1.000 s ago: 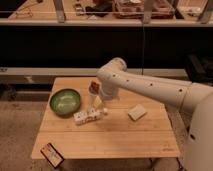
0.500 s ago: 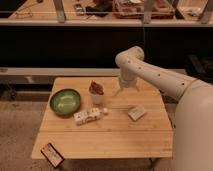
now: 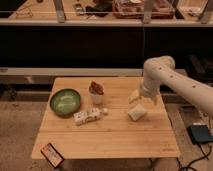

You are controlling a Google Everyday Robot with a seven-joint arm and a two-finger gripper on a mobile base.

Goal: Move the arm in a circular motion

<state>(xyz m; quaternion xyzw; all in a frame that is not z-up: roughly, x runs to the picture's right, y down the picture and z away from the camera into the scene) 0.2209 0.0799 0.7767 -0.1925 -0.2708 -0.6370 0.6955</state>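
In the camera view, the arm [image 3: 167, 75] is reaching in from the right over the wooden table [image 3: 110, 140], its gripper [image 3: 135, 95] hanging just above a pale block [image 3: 137, 112], right of the green bowl [image 3: 65, 101], and it is open and empty.

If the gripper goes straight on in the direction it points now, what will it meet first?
Probably the small white object just below it. The gripper hangs over the wooden table, right side, pointing down; depth is unclear, so it may reach bare tabletop instead.
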